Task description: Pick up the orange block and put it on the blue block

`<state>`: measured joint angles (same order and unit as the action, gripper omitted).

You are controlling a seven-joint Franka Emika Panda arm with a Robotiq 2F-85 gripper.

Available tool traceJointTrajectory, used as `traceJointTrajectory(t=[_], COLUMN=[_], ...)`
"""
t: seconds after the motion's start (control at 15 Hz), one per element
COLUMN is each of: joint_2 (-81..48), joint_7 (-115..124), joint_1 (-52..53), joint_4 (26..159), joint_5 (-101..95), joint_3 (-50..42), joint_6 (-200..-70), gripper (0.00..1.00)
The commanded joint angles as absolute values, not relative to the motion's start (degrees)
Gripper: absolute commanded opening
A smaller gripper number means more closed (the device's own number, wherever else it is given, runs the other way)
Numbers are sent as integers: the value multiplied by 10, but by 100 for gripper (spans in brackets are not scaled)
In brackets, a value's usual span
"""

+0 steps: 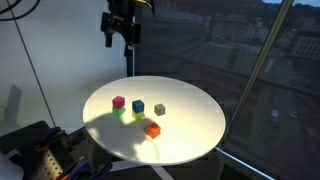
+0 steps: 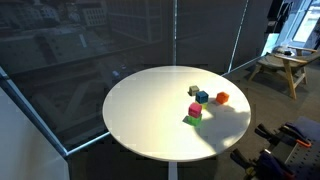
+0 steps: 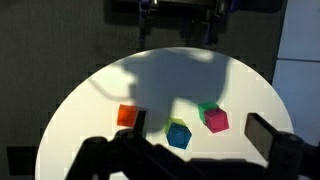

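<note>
The orange block (image 1: 153, 129) lies alone on the round white table (image 1: 190, 135), near its front edge. It also shows in the other exterior view (image 2: 222, 98) and in the wrist view (image 3: 127, 115). The blue block (image 1: 138, 106) sits a short way behind it, also seen in an exterior view (image 2: 202, 97) and in the wrist view (image 3: 179, 134). My gripper (image 1: 120, 42) hangs high above the table's far edge, open and empty. In the wrist view its two dark fingers (image 3: 200, 130) frame the blue and pink cubes from far above.
A pink cube (image 1: 119, 102) on top of a green block (image 2: 191, 119) lies next to the blue block. A grey cube (image 1: 160, 109) sits on the blue block's other side. Glass walls surround the table. A wooden armchair (image 2: 285, 65) stands beyond it.
</note>
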<state>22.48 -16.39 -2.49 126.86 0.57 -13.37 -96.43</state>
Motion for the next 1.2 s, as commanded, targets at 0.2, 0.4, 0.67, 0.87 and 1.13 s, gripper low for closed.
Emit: traceJointTrajectory(t=[0.2,0.4,0.67,0.87,1.13], joint_2=[221,211,198,188,173], joint_7=[-159,-140,-96,-56,-1], joint_1=[-39,-45,-57,-69,-82], joint_4=[1266,1261,1258,1258,1263], joint_5=[10,10,5,-1,-8], joint_3=[-123,-120,-116,-111,-103], joint_6=[-966,-975,-1007,-1042,-1098], gripper=[100,100,100,100,100])
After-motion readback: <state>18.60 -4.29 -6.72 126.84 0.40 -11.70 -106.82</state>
